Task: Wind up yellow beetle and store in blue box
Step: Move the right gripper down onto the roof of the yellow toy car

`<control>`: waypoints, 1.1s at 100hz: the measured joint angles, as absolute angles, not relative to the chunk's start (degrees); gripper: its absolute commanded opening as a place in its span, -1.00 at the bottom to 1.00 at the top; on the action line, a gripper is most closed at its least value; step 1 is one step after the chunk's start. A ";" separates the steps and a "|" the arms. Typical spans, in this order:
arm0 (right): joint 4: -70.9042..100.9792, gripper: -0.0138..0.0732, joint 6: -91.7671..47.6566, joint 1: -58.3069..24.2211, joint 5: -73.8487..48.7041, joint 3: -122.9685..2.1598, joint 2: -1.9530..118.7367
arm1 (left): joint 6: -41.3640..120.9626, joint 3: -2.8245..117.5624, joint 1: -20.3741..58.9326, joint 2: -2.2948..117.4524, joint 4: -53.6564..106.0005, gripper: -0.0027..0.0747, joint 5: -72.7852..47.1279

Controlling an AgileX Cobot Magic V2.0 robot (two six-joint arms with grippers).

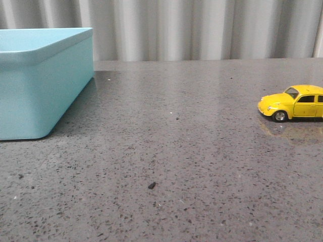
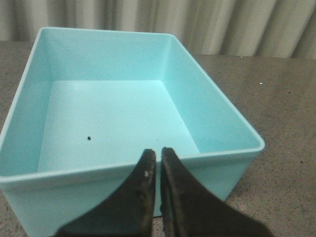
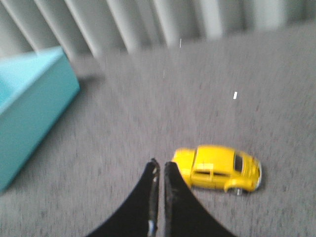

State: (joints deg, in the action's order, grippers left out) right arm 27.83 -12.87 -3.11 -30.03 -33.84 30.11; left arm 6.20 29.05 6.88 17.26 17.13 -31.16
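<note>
The yellow beetle (image 1: 293, 103) stands on its wheels at the right edge of the front view, nose pointing left. It also shows in the right wrist view (image 3: 217, 169), just beside my right gripper (image 3: 159, 163), which is shut and empty above the table. The blue box (image 1: 38, 75) stands at the far left of the table. In the left wrist view my left gripper (image 2: 158, 151) is shut and empty, hovering at the near rim of the blue box (image 2: 217, 154); the box holds only a dark speck (image 2: 89, 138). Neither gripper shows in the front view.
The dark grey speckled tabletop (image 1: 176, 166) spreads between box and car, with a small dark crumb (image 1: 151, 185) near the front middle. A grey pleated curtain (image 1: 202, 27) hangs behind the table.
</note>
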 measured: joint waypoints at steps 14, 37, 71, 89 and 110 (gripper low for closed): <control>25.32 -0.79 -12.87 -3.11 -44.70 -45.07 44.51 | 7.85 30.63 9.95 17.79 17.02 -0.99 -31.21; 21.60 -0.77 -12.75 -3.11 -62.73 -62.11 63.88 | 8.55 30.72 13.22 17.88 16.92 -0.99 -31.90; 14.42 -0.77 -9.72 -3.25 -67.40 -72.32 74.84 | 8.55 30.72 13.23 17.88 16.92 -0.99 -31.95; 13.55 -0.77 -9.47 -6.05 -66.85 -72.32 78.09 | 8.55 30.72 13.23 17.88 16.92 -0.99 -31.95; 13.05 -0.77 -9.47 -7.72 -65.28 -72.32 82.13 | 8.55 30.72 13.23 17.88 16.92 -0.99 -31.95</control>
